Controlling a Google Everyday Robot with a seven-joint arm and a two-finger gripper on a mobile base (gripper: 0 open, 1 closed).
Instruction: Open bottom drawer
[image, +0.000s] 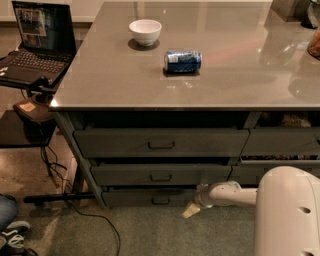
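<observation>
The bottom drawer is the slimmest dark grey front at the foot of the left stack, with a small loop handle at its centre. It sits nearly flush with the fronts above. My gripper is low to the right of that handle, just in front of the drawer's right end, on the white arm that reaches in from the right. Its pale tip points down-left toward the carpet and touches no handle.
Two taller drawers stack above, another stack is at right. The tabletop holds a white bowl and a blue can. A laptop on a stand, floor cables and someone's shoe lie left.
</observation>
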